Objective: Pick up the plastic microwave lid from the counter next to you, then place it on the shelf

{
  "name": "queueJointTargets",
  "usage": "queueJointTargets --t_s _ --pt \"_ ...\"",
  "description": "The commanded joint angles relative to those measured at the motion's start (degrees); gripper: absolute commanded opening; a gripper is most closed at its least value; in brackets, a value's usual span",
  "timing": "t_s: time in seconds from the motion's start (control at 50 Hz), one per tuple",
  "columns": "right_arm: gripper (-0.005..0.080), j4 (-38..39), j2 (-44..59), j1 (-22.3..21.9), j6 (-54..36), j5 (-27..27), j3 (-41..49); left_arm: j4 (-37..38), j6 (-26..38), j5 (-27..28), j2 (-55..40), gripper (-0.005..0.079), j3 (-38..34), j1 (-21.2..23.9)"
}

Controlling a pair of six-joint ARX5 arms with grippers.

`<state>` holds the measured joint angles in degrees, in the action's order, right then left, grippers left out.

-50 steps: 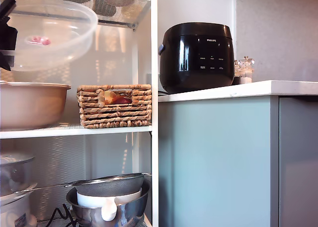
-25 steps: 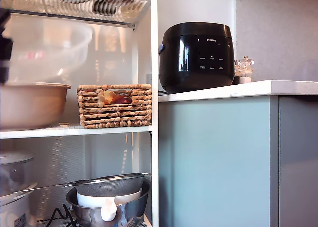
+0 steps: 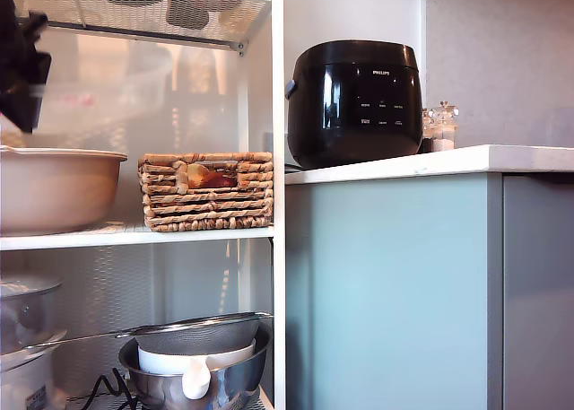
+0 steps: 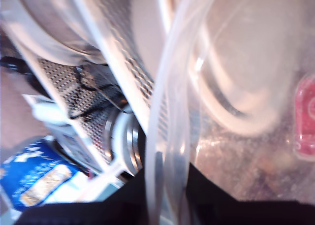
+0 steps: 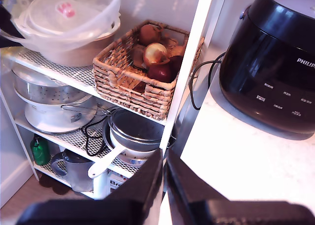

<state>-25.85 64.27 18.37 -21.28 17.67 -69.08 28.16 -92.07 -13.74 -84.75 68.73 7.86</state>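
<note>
Here, at the exterior view's left, my first gripper point(image 3: 22, 69) clamps the rolled rim of the clear frosted plastic microwave lid point(image 3: 94, 91), which sits in the beige bowl point(image 3: 54, 190) on the white rack shelf point(image 3: 179, 237). Right of it stands a woven wicker basket point(image 3: 208, 192), then the black rice cooker point(image 3: 356, 100) on the white counter point(image 3: 448, 161). My second gripper point(image 5: 165, 178), its fingers nearly together and empty, hangs over the counter's edge.

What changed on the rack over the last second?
The lid, gripped at its rim by my first gripper, dropped from high under the mesh shelf to just over the beige bowl. Basket and cooker stayed put.
</note>
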Motion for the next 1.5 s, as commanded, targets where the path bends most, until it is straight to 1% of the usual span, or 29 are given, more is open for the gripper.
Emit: queueJointTargets --t_s 0.0,0.18,0.4,0.5,0.68,0.74,0.88,1.04,1.12,1.24,1.3,1.36,1.48 --pt "-0.0013 -0.28 -0.07 0.92 0.07 0.46 0.33 0.46 -1.09 -0.2 -1.46 -0.0008 1.66 -0.48" --pt "-0.0013 -0.7 -0.07 1.68 0.04 0.46 0.33 3.41 -1.4 -0.13 -4.94 -0.0008 6.99 -1.92" --pt "-0.0013 -0.68 -0.07 1.99 -0.22 0.46 0.33 8.41 -1.4 -0.31 -9.16 -0.0008 14.53 -2.14" --pt "-0.0013 -0.85 -0.07 1.99 -0.24 0.46 0.33 8.74 -1.86 -0.55 -10.25 -0.0008 16.7 -2.14" --pt "-0.0013 -0.87 -0.07 1.99 -1.27 1.01 0.33 8.87 -0.81 -3.23 -10.49 -0.0008 18.34 -2.14" --pt "-0.0013 -0.87 -0.07 1.99 -1.27 1.49 0.33 8.85 0.59 -3.67 -10.49 -0.0008 18.36 -2.29" --pt "-0.0013 -0.83 -0.07 1.99 -1.29 1.79 0.33 9.11 1.05 -3.67 -10.49 -0.0009 18.36 -2.62" --pt "-0.0013 -0.81 -0.07 1.99 -1.53 3.45 0.33 9.07 0.98 -3.45 -10.49 -0.0004 18.36 -2.62" --pt "-0.0013 -0.83 -0.07 1.99 -1.57 3.43 0.33 9.07 0.92 -3.5 -10.49 0.0061 18.38 -2.62" --pt "-0.0013 -0.83 -0.07 1.99 -1.68 3.45 0.33 9.07 0.52 -3.74 -10.49 0.0222 18.38 -2.64" --pt "-0.0013 -0.9 -0.07 1.99 -1.68 3.45 0.33 9.01 0.52 -3.85 -10.49 0.0287 18.38 -2.91" --pt "-0.0013 -1.05 -0.07 1.99 -1.68 3.67 0.33 9.05 0.59 -3.93 -10.49 0.0311 18.38 -3.17" --pt "-0.0013 -1.07 -0.07 1.99 -1.68 4.98 0.33 8.87 0.57 -3.89 -10.49 0.0312 18.38 -3.67"
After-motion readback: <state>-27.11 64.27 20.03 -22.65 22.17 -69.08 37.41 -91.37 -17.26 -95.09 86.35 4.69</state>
